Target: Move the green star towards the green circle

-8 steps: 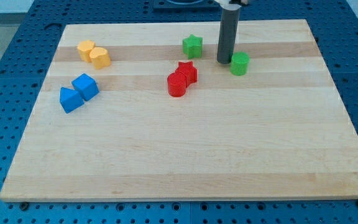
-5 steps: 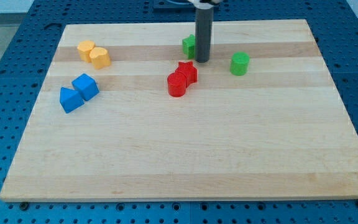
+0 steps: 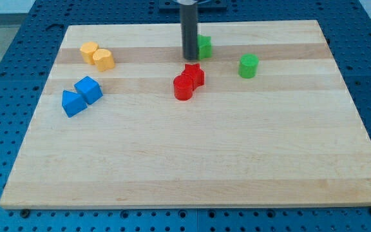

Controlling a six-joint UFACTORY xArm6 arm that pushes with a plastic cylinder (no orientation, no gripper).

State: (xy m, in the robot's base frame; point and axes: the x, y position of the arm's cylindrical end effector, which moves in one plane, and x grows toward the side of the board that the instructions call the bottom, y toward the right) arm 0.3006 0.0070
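Observation:
The green star (image 3: 204,47) sits near the view's top centre of the wooden board (image 3: 192,161), partly hidden behind the rod. My tip (image 3: 190,58) rests on the board right at the star's left side, touching or nearly touching it. The green circle (image 3: 248,66), a short cylinder, stands to the right of the star and a little lower in the view, a short gap away.
A red star (image 3: 194,75) and a red cylinder (image 3: 183,88) sit together just below my tip. Two yellow blocks (image 3: 97,55) lie at the upper left. Two blue blocks (image 3: 81,95) lie at the left.
The rod has swept left from beside the green circle, past the green star, to the star's left side. The star now shows on the rod's right. The blocks look unmoved.

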